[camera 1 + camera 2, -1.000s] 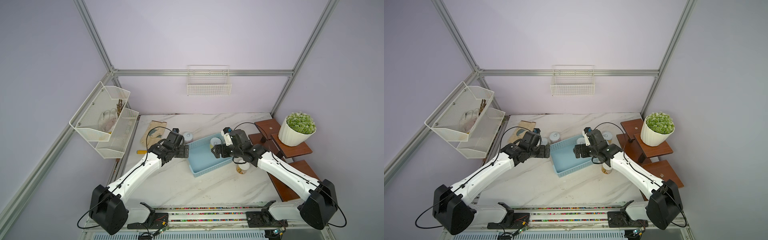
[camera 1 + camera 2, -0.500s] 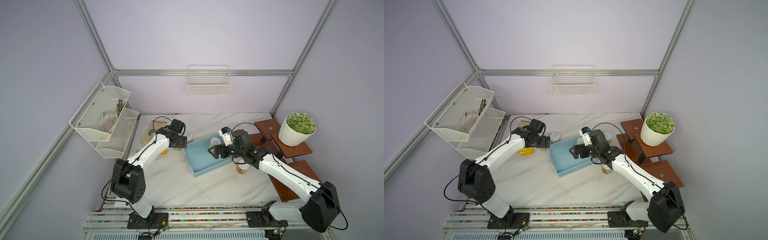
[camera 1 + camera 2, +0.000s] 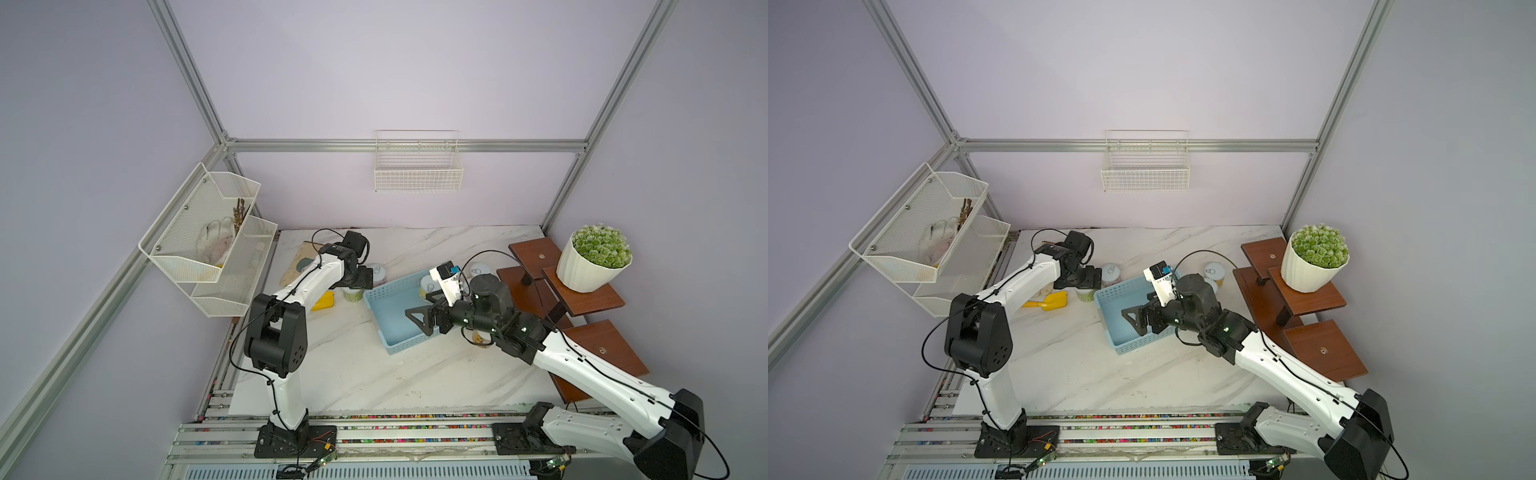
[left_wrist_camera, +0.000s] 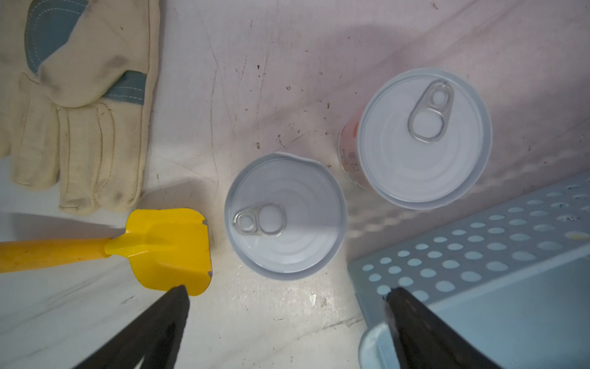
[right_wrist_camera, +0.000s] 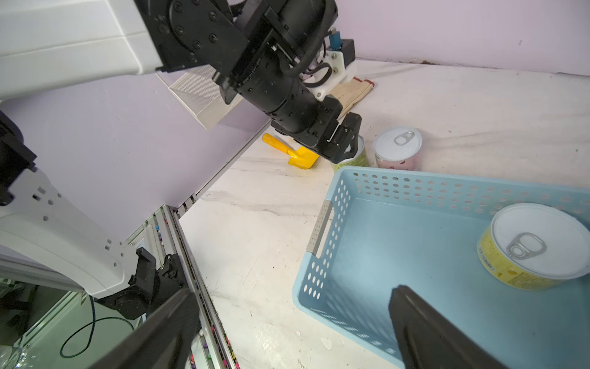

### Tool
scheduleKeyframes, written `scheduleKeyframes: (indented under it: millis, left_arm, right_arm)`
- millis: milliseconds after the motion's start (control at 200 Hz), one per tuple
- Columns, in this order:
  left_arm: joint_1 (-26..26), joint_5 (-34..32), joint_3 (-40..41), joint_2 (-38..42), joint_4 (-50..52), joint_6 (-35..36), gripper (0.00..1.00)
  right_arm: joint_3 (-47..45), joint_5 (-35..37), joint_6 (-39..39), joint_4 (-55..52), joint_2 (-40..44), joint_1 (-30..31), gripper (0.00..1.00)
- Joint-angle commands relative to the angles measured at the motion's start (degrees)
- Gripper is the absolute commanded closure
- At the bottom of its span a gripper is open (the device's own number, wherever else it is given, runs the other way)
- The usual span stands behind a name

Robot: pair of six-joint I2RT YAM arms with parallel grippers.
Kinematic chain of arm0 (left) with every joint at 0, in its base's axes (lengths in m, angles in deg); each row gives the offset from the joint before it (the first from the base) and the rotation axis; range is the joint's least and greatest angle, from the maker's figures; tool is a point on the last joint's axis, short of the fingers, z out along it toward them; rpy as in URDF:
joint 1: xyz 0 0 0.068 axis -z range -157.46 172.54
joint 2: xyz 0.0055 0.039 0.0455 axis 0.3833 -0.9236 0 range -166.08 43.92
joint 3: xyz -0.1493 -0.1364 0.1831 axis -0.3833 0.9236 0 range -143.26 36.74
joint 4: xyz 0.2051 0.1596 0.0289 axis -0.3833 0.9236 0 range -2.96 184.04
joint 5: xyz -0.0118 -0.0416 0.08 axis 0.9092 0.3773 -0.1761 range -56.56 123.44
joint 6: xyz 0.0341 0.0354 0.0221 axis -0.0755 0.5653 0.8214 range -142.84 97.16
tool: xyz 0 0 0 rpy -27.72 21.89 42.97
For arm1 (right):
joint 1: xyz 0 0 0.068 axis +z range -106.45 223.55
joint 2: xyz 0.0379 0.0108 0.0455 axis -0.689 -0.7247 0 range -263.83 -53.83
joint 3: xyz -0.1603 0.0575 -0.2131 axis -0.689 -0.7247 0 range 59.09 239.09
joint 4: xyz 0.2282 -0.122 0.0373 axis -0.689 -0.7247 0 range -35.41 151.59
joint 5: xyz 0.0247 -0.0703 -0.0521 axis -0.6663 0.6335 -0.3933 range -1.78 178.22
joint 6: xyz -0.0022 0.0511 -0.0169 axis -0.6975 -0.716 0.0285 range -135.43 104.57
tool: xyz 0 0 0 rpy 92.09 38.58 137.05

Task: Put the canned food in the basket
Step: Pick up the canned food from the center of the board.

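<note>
Cans first: a yellow can (image 5: 536, 246) stands upright inside the blue basket (image 5: 322, 226), near a perforated wall. The green can (image 4: 285, 217) and pink can (image 4: 424, 137) stand on the table just outside the basket, close together but not touching. More cans sit near the wooden steps (image 3: 534, 253). My right gripper (image 5: 293, 292) hangs over the basket's near corner, jaws spread, nothing in them. My left gripper (image 4: 287, 291) hovers above the green can, jaws likewise wide and empty. Risks, as I judge them: one left jaw lines up over the yellow trowel (image 4: 169, 249) blade and the other over the basket corner. A straight drop could land on either, tip the can or shove the basket. Carrying the can across could also bring both arms together over the basket.
</note>
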State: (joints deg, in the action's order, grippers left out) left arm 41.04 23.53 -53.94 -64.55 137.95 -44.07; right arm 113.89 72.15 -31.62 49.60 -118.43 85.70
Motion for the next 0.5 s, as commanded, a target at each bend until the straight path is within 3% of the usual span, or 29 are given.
scheduleKeyframes:
  millis: [0,495]
  left_arm:
    - [-0.73,1.21,-2.96,-1.74,0.23,1.48,0.0]
    - [-2.25,2.22,-8.5,-9.1,1.86,2.57,0.0]
  right_arm:
    - [-0.6,2.94,-0.43,1.51,0.96,0.61,0.01]
    - [-1.38,4.36,-0.37,2.49,2.15,0.83,0.01]
